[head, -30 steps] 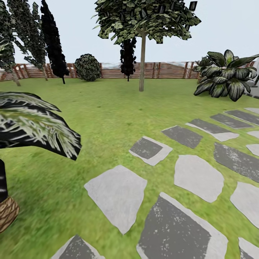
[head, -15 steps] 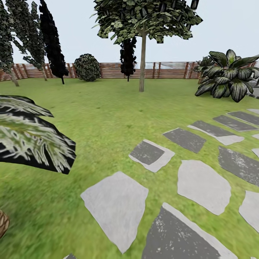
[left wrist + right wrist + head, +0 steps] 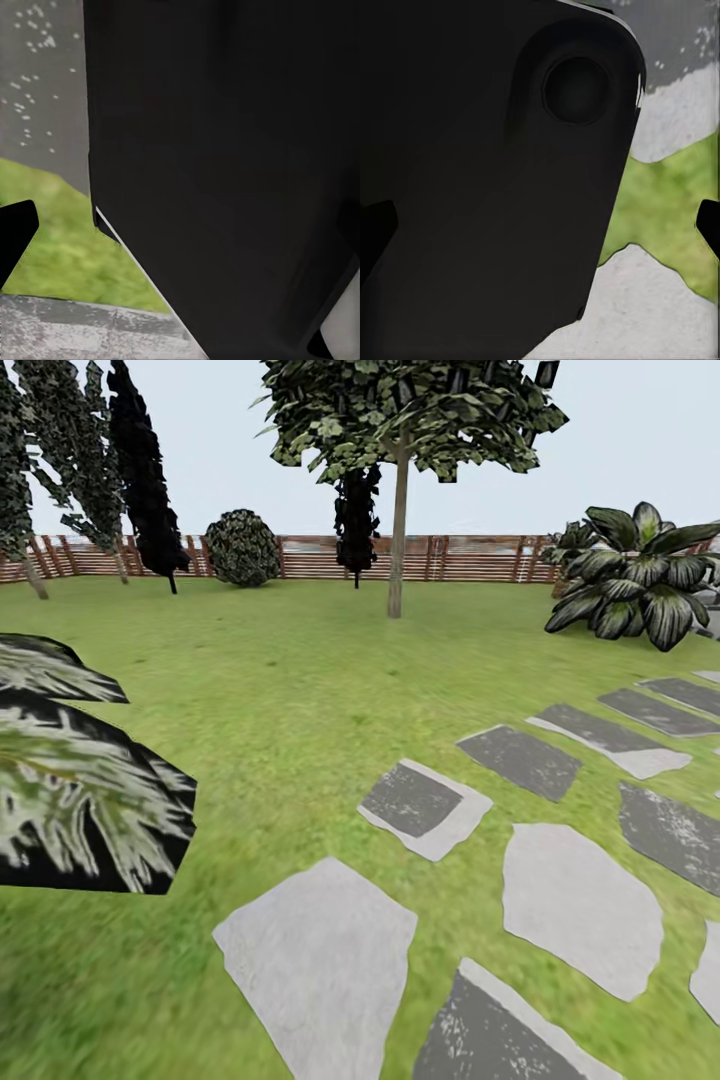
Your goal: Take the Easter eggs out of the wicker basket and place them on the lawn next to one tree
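Looking from the head view, the lawn (image 3: 290, 690) runs back to a brown slatted fence (image 3: 310, 557) closing the garden. One tree (image 3: 397, 510) with a straight pale trunk and dark blocky foliage stands on the grass in front of the fence, near the middle. Tall dark cypresses (image 3: 140, 470) rise at the far left, a round shrub (image 3: 242, 547) sits against the fence, and a broad-leaved plant (image 3: 640, 575) grows at the right. Flat stepping stones (image 3: 320, 960), some pale, some dark grey, lie across the near right of the grass. A palm frond (image 3: 85, 800) juts in at the left edge. No writing or labels are legible anywhere. On the left wrist view, a black robot body (image 3: 225, 172) blocks most of the frame, with grass (image 3: 67, 247) and grey stone (image 3: 75, 334) beside it. The right wrist view is similar: a black housing (image 3: 487, 172) over grass (image 3: 667, 202) and pale stone (image 3: 645, 315). Whether either gripper is released or clenched cannot be told.
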